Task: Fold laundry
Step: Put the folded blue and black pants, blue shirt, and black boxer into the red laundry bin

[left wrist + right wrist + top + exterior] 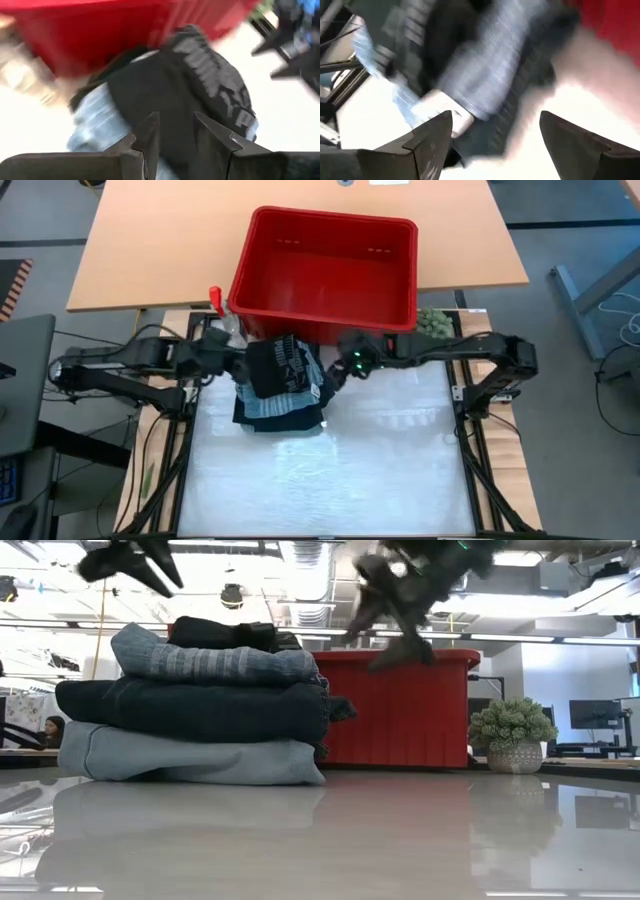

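With the black printed garment (280, 364) lying on top of the folded stack (200, 720) in front of the red basket (325, 275), both grippers are hovering clear — right gripper (337, 376) spread wide, left gripper (232, 360) narrowly parted, both empty (stacking looks finished) — so retreating seems next.

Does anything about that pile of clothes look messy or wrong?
Nothing much stands out. The pile of clothes sits fairly neatly in front of the red basket. Only the black top piece lies slightly askew, and a bit of dark cloth pokes from one side.
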### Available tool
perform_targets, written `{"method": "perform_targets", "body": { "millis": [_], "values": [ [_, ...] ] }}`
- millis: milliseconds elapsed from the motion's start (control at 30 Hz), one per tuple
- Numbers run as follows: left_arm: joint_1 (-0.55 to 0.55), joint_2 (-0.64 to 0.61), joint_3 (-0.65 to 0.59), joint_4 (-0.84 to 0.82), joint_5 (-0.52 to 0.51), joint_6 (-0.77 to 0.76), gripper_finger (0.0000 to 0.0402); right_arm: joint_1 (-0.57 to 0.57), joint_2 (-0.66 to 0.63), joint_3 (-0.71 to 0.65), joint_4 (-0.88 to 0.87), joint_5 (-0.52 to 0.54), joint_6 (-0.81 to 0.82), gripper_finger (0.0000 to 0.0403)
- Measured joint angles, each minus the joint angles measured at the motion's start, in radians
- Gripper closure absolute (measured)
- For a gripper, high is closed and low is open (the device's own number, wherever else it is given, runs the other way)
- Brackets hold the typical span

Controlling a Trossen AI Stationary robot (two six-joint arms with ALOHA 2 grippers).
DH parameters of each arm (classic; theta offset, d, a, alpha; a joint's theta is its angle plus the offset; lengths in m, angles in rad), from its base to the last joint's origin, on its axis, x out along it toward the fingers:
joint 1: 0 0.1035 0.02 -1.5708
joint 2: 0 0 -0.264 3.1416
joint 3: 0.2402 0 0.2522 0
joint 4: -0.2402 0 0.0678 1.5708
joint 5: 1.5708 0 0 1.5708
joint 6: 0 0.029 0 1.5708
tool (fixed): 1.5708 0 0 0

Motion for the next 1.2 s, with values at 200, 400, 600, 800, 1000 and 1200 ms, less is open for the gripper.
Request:
{"method": "perform_targets", "body": {
  "millis": [200,400,600,800,1000,1200],
  "values": [
    [-0.110,-0.070,0.000,-0.207,-0.097,-0.353,0.0297,-0.020,-0.228,-0.453,0.446,-0.131,0.140,0.0078],
    [-0.198,-0.115,-0.013,-0.350,-0.144,-0.621,0.0296,-0.016,-0.312,-0.721,0.711,-0.104,0.330,0.0078],
    [-0.206,-0.269,-0.281,-0.106,0.004,-0.626,0.0273,0.001,-0.267,-0.824,0.926,-0.040,0.448,0.0078],
    [-0.206,-0.541,-0.557,0.177,0.116,-0.617,0.0236,-0.008,-0.158,-0.823,1.096,-0.005,0.533,0.0078],
    [-0.206,-0.791,-0.668,0.179,0.100,-0.604,0.0200,-0.004,-0.089,-0.822,1.206,-0.005,0.592,0.0078],
    [-0.206,-0.904,-0.752,0.180,0.129,-0.599,0.0157,0.001,-0.081,-0.822,1.229,-0.003,0.593,0.0078]
  ]
}}
